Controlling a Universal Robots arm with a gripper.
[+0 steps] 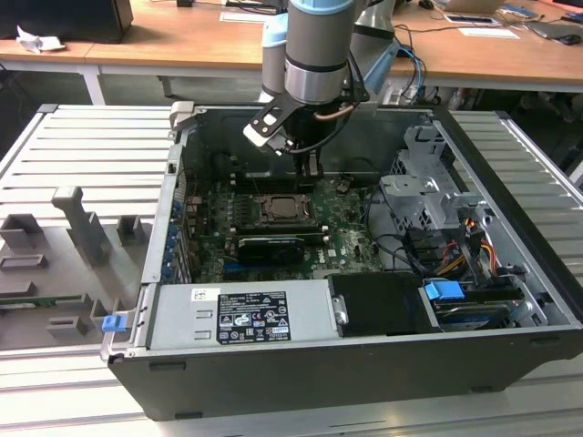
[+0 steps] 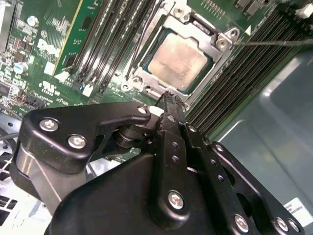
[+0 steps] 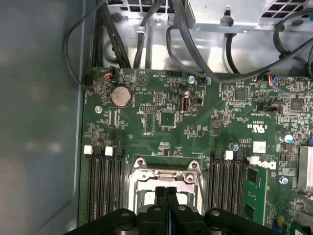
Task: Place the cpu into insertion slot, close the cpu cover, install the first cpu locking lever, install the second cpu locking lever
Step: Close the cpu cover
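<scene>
Second wrist view: the cpu (image 2: 178, 61) is seen lying flat inside the insertion slot (image 1: 287, 208), on the green motherboard (image 3: 127, 132) of an open computer case (image 1: 364, 364). The cpu cover (image 2: 142, 73) appears to be folded down around the chip, its square opening leaving the pale top exposed. The first two steps are therefore judged done.

A thin metal rod (image 2: 274, 43), taken to be a locking lever, is seen running from a corner of the frame out across the black memory slots (image 2: 244, 78). It looks free, though whether it is latched cannot be told.

The tool (image 2: 170, 98) is closed with nothing gripped, its two tips pressed together just above the near edge of the socket. In the exterior view it hangs over the board, just beyond the slot.

The lever step is judged to be in hand. A move on the lever would call for the closed tips to be set squarely against the slender rod, which could slip aside. Pressure would also have to be kept off the chip and the memory slots.
</scene>
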